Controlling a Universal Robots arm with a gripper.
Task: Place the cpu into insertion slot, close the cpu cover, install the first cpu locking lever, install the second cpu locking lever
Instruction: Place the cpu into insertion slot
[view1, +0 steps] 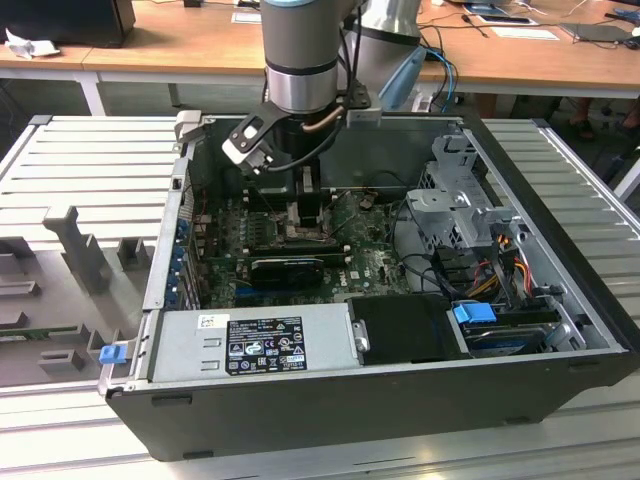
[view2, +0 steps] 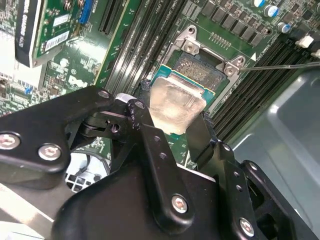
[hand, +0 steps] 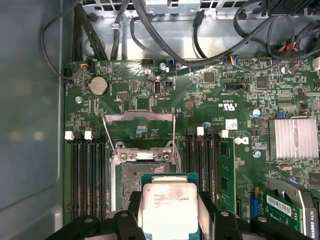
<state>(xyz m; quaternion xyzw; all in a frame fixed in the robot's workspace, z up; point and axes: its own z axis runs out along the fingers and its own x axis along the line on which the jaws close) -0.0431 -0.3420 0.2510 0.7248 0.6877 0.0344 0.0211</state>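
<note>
Gripper (view2: 172, 114) closed tight on the cpu (view2: 176, 100), over the insertion slot (hand: 131, 181), cpu cover (hand: 139, 116) raised open beside the slot.

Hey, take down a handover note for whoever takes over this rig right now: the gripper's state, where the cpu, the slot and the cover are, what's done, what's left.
Gripper: fingers shut on the cpu, gripping two opposite edges, low inside the open computer case.
cpu: partly over the insertion slot and not seated; part of the slot's contact field shows bare beside it.
cpu cover: swung open, clear of the slot.
Done: cpu picked up and at the slot.
Left: seat the cpu, close the cover, install both locking levers.
</note>
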